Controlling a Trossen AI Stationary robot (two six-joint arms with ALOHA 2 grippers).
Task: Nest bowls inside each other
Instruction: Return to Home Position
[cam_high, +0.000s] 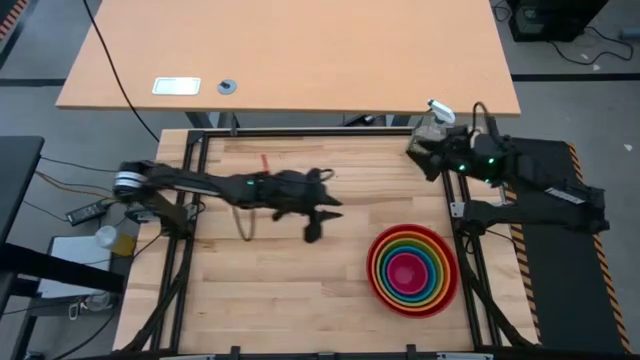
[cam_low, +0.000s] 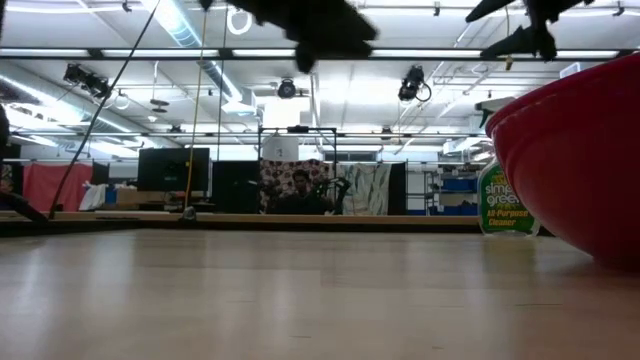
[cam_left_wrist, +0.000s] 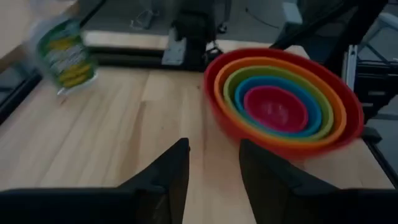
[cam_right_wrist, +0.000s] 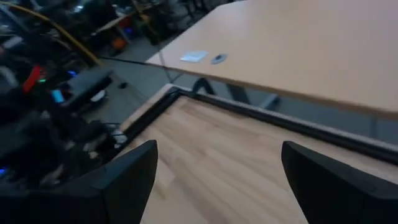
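Several bowls (cam_high: 412, 270) sit nested one inside another on the table's near right: red outermost, then orange, green and blue, with the pink one (cam_left_wrist: 275, 107) in the middle. The red bowl's wall (cam_low: 575, 160) fills the right of the low view. My left gripper (cam_high: 323, 206) hangs over the middle of the table, left of the stack and pointing toward it; its fingers (cam_left_wrist: 214, 171) stand partly closed with nothing between them. My right gripper (cam_high: 424, 152) is up at the far right edge, wide open (cam_right_wrist: 217, 177) and empty, facing across the far part of the table.
A clear spray bottle with a green label (cam_high: 436, 117) (cam_left_wrist: 62, 53) stands at the far right corner, beside my right gripper. Black frame rails (cam_high: 300, 133) run along the table's edges. A larger desk (cam_high: 290, 50) lies beyond the far edge. Bare wood spreads left of the bowls.
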